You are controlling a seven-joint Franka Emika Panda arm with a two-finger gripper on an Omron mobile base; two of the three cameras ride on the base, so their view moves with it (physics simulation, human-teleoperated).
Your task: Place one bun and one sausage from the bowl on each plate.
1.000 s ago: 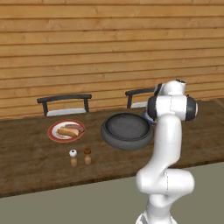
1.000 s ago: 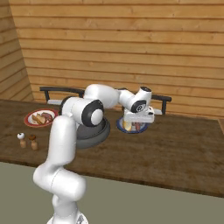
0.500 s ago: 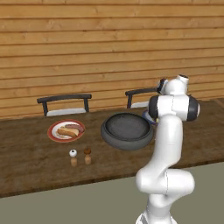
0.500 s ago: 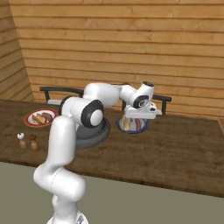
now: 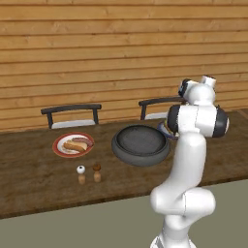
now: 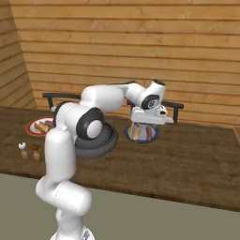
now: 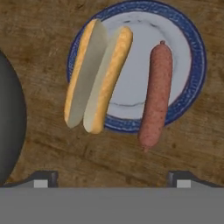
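Observation:
My gripper (image 6: 142, 125) hangs open just above the pale plate with the blue rim (image 6: 140, 138), nothing between its fingers. In the hand view the gripper (image 7: 112, 179) looks straight down at this plate (image 7: 186, 48). A split bun (image 7: 96, 76) lies on the plate's left side and overhangs its rim. A sausage (image 7: 156, 94) lies on the right side, one end past the rim. The red-rimmed plate (image 5: 60, 147) carries a bun (image 5: 75, 145) and a sausage (image 5: 82, 140). Between the two plates stands the dark grey bowl (image 5: 141, 143), its gridded inside bare.
Salt and pepper shakers (image 5: 89, 173) stand in front of the red-rimmed plate. Two dark chairs (image 5: 71, 112) are pushed in at the table's far edge, against the wooden wall. The bowl's edge (image 7: 11, 113) lies close to the left of the blue-rimmed plate.
The jaws have stayed wide open, and the hand has lifted a little above the blue-rimmed plate.

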